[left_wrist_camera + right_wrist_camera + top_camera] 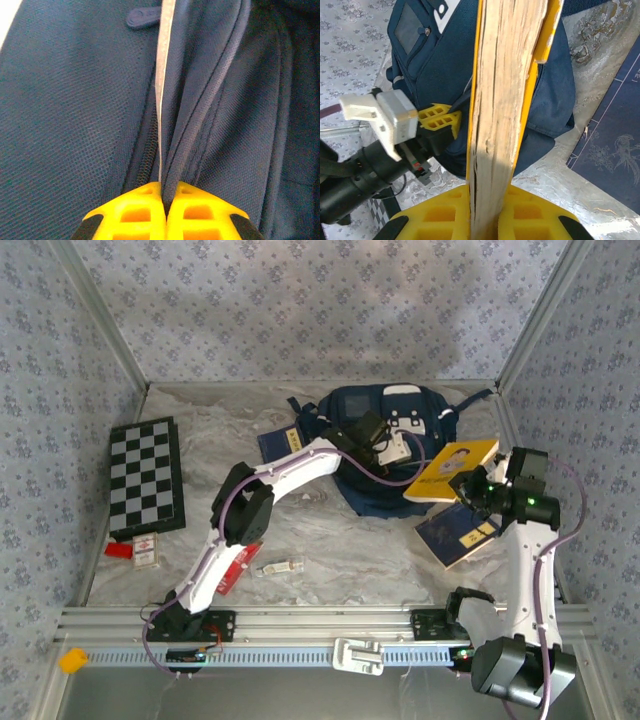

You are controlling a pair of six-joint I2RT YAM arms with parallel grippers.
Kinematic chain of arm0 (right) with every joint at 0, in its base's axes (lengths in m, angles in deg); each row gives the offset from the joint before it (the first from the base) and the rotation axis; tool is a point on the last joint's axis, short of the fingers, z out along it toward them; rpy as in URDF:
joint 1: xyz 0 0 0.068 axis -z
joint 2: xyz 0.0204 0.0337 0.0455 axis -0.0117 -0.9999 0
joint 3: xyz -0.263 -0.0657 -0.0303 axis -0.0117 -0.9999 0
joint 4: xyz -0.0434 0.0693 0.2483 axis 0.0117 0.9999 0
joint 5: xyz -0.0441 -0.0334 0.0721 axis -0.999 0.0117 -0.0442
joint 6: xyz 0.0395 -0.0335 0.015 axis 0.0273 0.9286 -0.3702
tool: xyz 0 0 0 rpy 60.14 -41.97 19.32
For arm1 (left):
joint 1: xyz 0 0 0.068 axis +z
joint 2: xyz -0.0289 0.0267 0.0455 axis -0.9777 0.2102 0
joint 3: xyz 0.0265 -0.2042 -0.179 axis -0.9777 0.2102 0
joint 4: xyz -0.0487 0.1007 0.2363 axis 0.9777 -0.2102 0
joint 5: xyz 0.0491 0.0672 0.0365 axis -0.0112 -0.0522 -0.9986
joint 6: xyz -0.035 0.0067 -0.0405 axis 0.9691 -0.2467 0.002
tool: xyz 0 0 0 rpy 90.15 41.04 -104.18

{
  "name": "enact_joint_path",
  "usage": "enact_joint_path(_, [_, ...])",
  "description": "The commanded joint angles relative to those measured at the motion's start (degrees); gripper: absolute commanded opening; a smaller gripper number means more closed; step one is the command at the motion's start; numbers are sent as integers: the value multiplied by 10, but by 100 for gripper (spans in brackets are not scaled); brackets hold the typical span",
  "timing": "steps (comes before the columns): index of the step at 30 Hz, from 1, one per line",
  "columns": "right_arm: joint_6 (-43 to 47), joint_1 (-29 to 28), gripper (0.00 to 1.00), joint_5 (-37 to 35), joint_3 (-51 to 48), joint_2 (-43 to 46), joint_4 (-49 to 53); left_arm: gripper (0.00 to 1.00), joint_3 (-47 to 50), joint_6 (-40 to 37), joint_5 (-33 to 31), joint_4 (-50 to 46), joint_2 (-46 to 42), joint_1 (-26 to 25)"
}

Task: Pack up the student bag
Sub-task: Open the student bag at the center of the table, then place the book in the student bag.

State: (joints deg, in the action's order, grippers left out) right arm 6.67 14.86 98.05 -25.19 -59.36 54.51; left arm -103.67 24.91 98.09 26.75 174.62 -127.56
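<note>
The student bag (360, 405), navy with a white patch, lies at the back middle of the table. My left gripper (390, 460) reaches onto it. In the left wrist view the left gripper (165, 192) is shut on a fold of the bag (65, 125) beside its zipper and a pale stripe. My right gripper (470, 483) is shut on a yellow book (450, 468), held just right of the bag. In the right wrist view the book (505, 75) stands edge-on in my right gripper (490, 195). Beyond it are the bag (440, 60) and the left gripper's yellow fingers (440, 117).
A dark blue booklet (458, 533) lies under the right arm and another (280, 443) sits left of the bag. A folded checkerboard (145, 478) lies at the left, with a small red-and-white card (140, 548) below it. A red item (232, 570) and a small clear piece (280, 566) lie near the front.
</note>
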Motion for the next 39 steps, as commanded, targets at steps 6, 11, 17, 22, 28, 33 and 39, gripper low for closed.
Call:
enact_joint_path(6, [42,3,0,6,54,45,63,0,-21,77,-27,-3,-126,25])
enact_joint_path(11, [54,0,0,7,51,62,98,0,-79,84,-56,-33,-128,31])
enact_joint_path(17, [54,-23,0,10,57,77,125,0,-154,131,-73,-54,-105,42])
enact_joint_path(22, [41,-41,0,4,56,86,109,0,-179,132,-55,-60,-97,45])
enact_joint_path(28, [-46,-164,0,18,-34,57,-99,0,-201,137,-18,-64,-93,44])
enact_joint_path(33, [-70,-269,0,-15,-82,-28,-281,0,-201,123,-12,-85,-99,46])
enact_joint_path(39, [-84,-279,0,-30,-134,-126,-484,0,-197,127,0,-95,-107,55])
